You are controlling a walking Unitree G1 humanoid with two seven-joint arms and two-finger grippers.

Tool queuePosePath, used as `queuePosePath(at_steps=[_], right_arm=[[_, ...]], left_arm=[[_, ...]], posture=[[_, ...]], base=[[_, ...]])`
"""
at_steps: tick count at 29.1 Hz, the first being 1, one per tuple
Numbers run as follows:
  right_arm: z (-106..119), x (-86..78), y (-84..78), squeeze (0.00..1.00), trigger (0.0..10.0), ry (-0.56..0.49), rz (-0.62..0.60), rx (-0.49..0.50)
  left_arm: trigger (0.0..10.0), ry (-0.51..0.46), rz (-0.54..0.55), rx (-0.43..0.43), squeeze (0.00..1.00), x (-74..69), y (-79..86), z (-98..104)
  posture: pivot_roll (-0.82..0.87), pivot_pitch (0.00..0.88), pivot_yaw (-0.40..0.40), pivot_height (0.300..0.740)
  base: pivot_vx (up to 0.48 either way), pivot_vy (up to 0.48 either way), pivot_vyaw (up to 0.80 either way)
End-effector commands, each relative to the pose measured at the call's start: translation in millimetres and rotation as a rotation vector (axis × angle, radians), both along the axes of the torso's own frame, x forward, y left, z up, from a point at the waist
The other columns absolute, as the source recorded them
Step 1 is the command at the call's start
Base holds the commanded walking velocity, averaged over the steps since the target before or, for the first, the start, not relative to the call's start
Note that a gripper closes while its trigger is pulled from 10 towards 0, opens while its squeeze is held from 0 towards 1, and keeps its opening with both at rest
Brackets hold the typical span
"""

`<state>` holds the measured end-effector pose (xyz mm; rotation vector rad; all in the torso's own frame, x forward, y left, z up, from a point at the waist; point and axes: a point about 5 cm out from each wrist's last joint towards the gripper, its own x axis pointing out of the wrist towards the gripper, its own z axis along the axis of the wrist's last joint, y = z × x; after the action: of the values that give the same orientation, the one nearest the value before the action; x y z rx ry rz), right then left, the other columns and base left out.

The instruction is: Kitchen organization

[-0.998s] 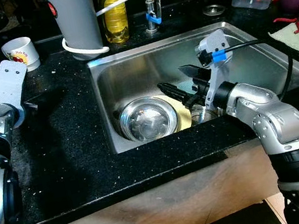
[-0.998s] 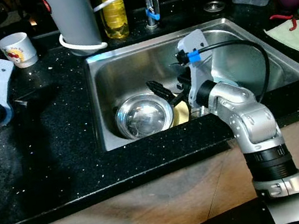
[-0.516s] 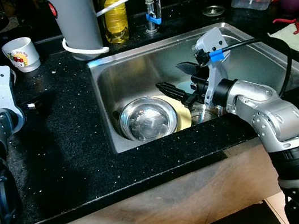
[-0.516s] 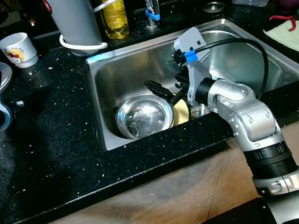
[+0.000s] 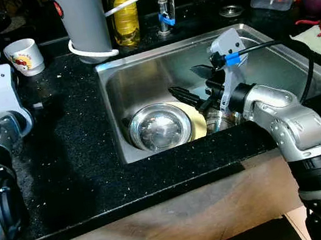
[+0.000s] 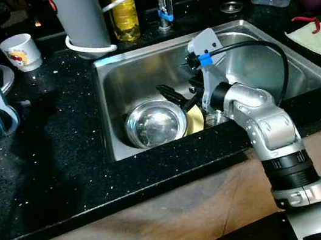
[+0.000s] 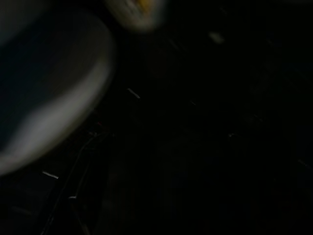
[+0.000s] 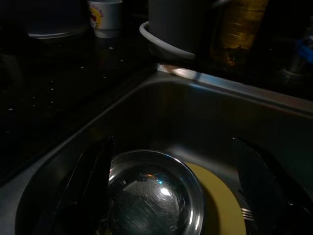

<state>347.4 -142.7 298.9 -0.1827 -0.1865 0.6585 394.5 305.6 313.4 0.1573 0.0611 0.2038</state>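
Steel bowl (image 5: 159, 129) sits in the sink (image 5: 139, 68), front-left corner, overlapping a yellow plate (image 5: 194, 125) on its right. We see the right gripper (image 5: 195, 88) above the basin, well over bowl and plate, fingers spread apart, holding nothing. Left gripper (image 5: 0, 91) is over the black counter (image 5: 72, 147), well apart from the sink; finger state can't be told. Ref. items behind: mug (image 5: 24, 57), grey cylinder (image 5: 81, 19), oil bottle (image 5: 125, 15). Status, as we judge: dishes not yet lifted, so clearing the sink is all still to do.
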Motion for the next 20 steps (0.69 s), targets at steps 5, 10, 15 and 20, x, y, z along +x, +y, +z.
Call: queuePosePath(at_steps=[5,10,15,20], right_arm=[[0.0,-0.7,-1.1,0.00,10.0,-0.014,-0.005,0.030],[-1.1,0.7,2.4,0.00,10.0,-0.008,0.006,0.062],[-2.3,1.4,5.9,0.00,10.0,-0.001,0.018,0.078],[-3.2,2.2,8.2,0.00,10.0,0.007,0.026,0.093]], left_arm=[[10.0,-0.097,0.068,0.044,0.46,-18.0,29.6,22.2],[10.0,0.003,0.094,0.213,0.89,-42.4,56.2,31.5],[10.0,0.169,0.246,0.473,1.00,-62.9,81.3,32.7],[3.5,0.329,0.329,0.478,0.00,-84.6,107.2,10.0]], posture=[[-0.06,0.178,-0.003,0.740],[-0.04,0.180,-0.015,0.740],[-0.03,0.179,-0.016,0.740],[-0.03,0.183,-0.017,0.740]], base=[[0.000,0.000,0.00],[0.000,0.000,0.00],[0.000,0.000,0.00],[0.000,0.000,0.00]])
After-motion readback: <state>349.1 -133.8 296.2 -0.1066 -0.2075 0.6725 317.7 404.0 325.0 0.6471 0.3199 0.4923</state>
